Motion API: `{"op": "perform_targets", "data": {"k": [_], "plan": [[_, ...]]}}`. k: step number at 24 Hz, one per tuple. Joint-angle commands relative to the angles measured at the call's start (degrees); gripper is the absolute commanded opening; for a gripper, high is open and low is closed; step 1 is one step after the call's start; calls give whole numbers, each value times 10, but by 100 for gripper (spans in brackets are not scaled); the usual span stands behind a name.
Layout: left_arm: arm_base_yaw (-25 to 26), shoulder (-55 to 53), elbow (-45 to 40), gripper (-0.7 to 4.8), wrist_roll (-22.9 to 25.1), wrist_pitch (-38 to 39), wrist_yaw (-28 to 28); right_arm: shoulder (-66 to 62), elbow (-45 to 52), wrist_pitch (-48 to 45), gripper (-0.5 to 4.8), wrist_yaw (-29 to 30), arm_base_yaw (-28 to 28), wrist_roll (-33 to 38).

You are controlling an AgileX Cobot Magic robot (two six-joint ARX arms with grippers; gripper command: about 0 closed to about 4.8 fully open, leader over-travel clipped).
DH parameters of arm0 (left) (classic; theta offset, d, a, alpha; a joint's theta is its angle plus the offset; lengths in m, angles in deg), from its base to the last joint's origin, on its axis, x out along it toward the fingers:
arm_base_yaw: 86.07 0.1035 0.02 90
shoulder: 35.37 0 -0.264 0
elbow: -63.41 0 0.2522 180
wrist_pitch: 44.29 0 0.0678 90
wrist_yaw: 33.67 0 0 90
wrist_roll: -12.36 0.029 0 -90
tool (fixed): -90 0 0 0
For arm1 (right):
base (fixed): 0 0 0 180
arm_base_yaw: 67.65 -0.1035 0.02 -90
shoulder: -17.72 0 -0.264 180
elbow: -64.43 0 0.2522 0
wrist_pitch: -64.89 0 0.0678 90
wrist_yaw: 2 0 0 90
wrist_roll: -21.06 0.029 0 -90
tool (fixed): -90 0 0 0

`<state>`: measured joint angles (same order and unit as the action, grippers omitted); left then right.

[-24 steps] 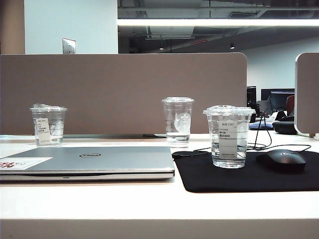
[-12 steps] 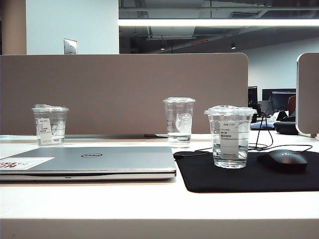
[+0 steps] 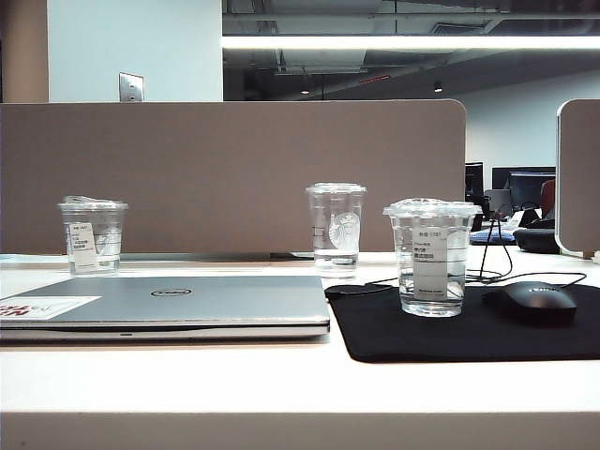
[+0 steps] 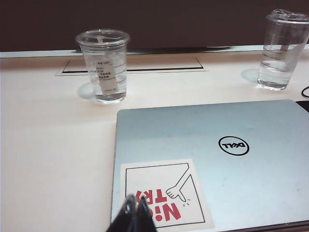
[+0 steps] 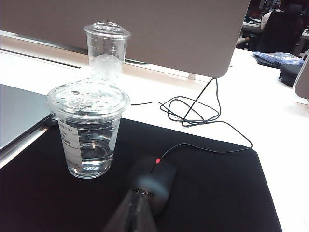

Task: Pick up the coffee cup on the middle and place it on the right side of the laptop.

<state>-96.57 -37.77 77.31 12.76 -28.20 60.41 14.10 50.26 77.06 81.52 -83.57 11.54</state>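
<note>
We begin with the left end effector (image 4: 136, 212): its two fingers are nearly closed, with a narrow gap between them, and it hangs over the near corner of the laptop (image 4: 217, 159), above the white-and-red sticker (image 4: 164, 195). The right end effector (image 5: 133, 212) shows only as a blurred tip with the fingers together, so we read it as closed and empty; it hovers above the black mouse (image 5: 150, 186).

In the exterior view neither arm appears. There the coffee cup (image 3: 431, 258) stands upright on the black mouse pad (image 3: 469, 323), at about 3 o'clock from the closed laptop (image 3: 169, 305), near it but not touching. It has some water inside and a white label on the front. The mouse (image 3: 530, 302) lies at 3 o'clock from this cup, on the same pad, with its cable (image 5: 193, 111) going back over the table (image 3: 281, 380).

The taller cup with a round logo (image 3: 335, 225) stands at about 11 o'clock from the coffee cup, further back. The third cup (image 3: 92, 234), with an uneven lid, stands at 11 o'clock from the laptop, before the partition (image 3: 234, 173).
</note>
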Motion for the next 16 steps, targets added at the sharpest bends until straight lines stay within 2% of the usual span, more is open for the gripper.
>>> {"op": "perform_targets", "data": {"k": [1, 16], "plan": [[1, 0, 2, -5, 2, -7, -3, 0, 3, -12, -5, 0, 0, -1], [1, 3, 2, -5, 2, -7, -3, 37, 3, 1, -5, 0, -1, -1]]}}
